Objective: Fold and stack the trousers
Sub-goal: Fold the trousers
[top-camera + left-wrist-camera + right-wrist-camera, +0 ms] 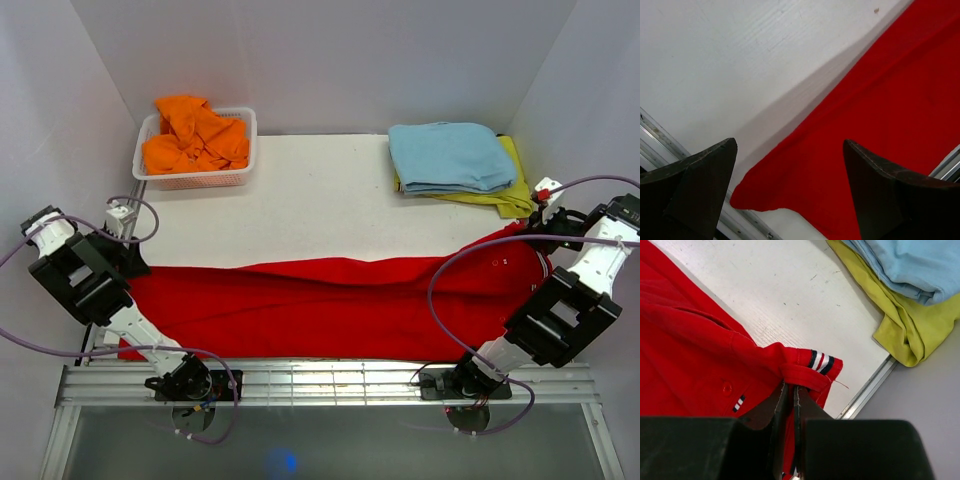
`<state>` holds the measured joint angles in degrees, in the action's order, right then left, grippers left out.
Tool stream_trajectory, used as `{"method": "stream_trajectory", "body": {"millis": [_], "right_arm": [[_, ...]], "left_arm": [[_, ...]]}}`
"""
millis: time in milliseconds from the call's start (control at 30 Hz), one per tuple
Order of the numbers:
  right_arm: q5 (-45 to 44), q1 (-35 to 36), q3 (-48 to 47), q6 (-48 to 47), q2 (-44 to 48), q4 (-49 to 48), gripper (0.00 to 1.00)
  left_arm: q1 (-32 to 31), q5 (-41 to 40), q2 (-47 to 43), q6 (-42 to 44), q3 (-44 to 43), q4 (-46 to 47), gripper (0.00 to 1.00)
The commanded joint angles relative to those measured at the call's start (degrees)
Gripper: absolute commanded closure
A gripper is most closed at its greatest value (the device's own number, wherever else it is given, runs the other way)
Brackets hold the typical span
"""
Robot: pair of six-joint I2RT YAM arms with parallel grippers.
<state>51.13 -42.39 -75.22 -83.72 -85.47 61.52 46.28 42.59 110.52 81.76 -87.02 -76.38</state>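
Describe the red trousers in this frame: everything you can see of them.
The trousers are bright red soft fabric, spread lengthwise across the near part of the table, lightly creased. Striped trim marks the waistband at the right end, which the right gripper pinches shut. The left gripper hovers open over the leg end.

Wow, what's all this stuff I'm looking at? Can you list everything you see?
trousers: one, bright red, spread along the table's near edge
table: one, white, under everything
basket: one, white, far left corner
orange cloth: one crumpled heap, in the basket
light blue garment: one, folded, far right corner
yellow-green garment: one, under the light blue garment
left arm, right arm: two, black and white, at the near corners
left claw: one, dark, open above the trousers' left end
right claw: one, dark, shut on the trousers' striped end
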Motion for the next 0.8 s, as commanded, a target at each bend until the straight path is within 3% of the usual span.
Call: {"method": "stream_trajectory", "body": {"millis": [0, 333, 433, 600, 767], "right_arm": [[-1.65, -0.5, 1.48, -2.85, 1.01, 0.97, 0.92], [-2.8, -0.59, 2.36, -3.9, 1.62, 0.71, 0.92], [-2.36, -0.59, 1.92, -3.9, 1.27, 0.97, 0.92], [-2.79, -0.59, 1.74, -4.61, 0.92, 1.5, 0.92], [-3.32, -0.59, 2.01, -4.61, 0.48, 1.33, 0.92]], "left_arm": [[0.39, -6.11, -8.47, 10.33, 1.67, -4.22, 0.02], [0.39, -6.64, -18.14, 19.23, 11.08, -4.22, 0.06], [0.56, -6.56, -16.4, 19.93, 9.87, -4.13, 0.08], [0.39, -4.88, -9.8, 18.08, 0.73, -4.22, 0.06], [-0.05, -8.48, -6.9, 21.25, 1.85, -4.13, 0.12]]}}
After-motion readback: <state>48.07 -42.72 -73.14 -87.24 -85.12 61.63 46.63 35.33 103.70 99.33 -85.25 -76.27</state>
